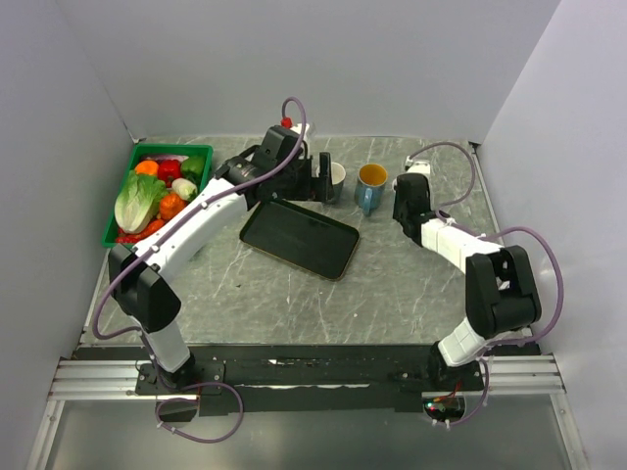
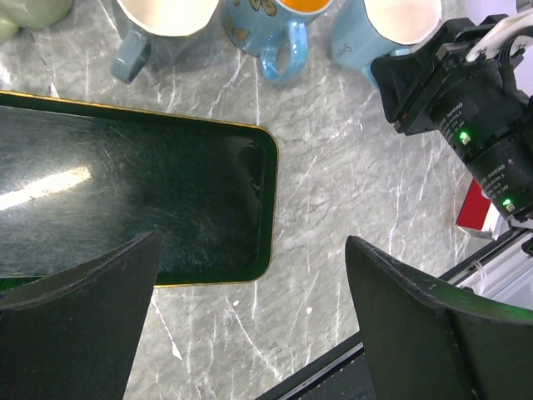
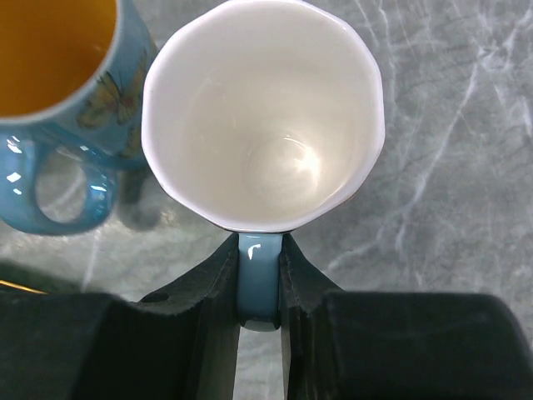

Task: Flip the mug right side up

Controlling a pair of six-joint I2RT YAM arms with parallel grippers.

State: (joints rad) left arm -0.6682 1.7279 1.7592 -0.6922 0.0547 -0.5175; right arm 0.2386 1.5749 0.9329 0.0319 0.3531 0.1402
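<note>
Right gripper (image 3: pixel 259 250): clenched on the handle of the mug (image 3: pixel 266 108), one finger (image 3: pixel 218 292) on each side of the pale-blue loop, both pressed against it. Mug: upright, mouth up, white and glossy inside, pale blue outside. It stands at the back right of the table (image 1: pixel 392 294), mostly hidden under the gripper in the top view. Whether its base touches the table cannot be told. Butterfly mug (image 3: pixel 125 92): just beside the mug, to its left in the top view. It is upright, blue, orange inside, with its handle toward the near edge. Grey mug (image 1: pixel 337 180): next along the same row, further left, near the butterfly mug but apart from it. It is upright and white inside. Left gripper (image 1: pixel 321 182): released, jaws spread wide, nothing between them. It hangs just beside the grey mug on its left, over the far corner of the tray (image 1: pixel 299 238). Tray: dark, rectangular, with rounded corners and a thin gold rim, lying flat and skewed at mid-table, near the mugs but not touching them. Basket (image 1: pixel 171 149): green, at the back left corner, filled with vegetables, well apart from the mugs.
</note>
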